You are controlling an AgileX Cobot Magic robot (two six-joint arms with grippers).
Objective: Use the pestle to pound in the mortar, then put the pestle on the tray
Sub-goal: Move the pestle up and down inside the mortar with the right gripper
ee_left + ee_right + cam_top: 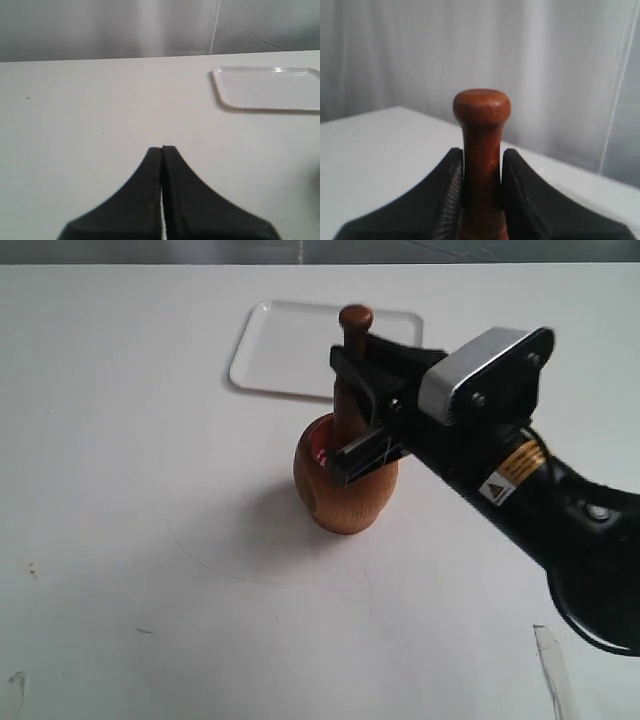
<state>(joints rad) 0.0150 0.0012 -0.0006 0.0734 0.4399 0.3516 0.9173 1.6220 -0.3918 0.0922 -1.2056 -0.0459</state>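
The orange-brown wooden mortar [340, 485] stands upright mid-table, a bit of red interior showing at its rim. The dark-brown pestle [352, 360] stands upright in it, knob end [481, 106] on top and club end hidden inside. My right gripper [358, 405] reaches in from the right and is shut on the pestle's shaft [481, 172] just below the knob. The white tray [300, 345] lies flat behind the mortar, bare; it also shows in the left wrist view as the tray [270, 89]. My left gripper [162, 148] is shut on nothing, above bare table, outside the exterior view.
The white table [130, 490] spreads wide to the left and front of the mortar. A thin strip of tape [552, 660] lies near the front right edge. A grey curtain [420, 55] hangs behind the table.
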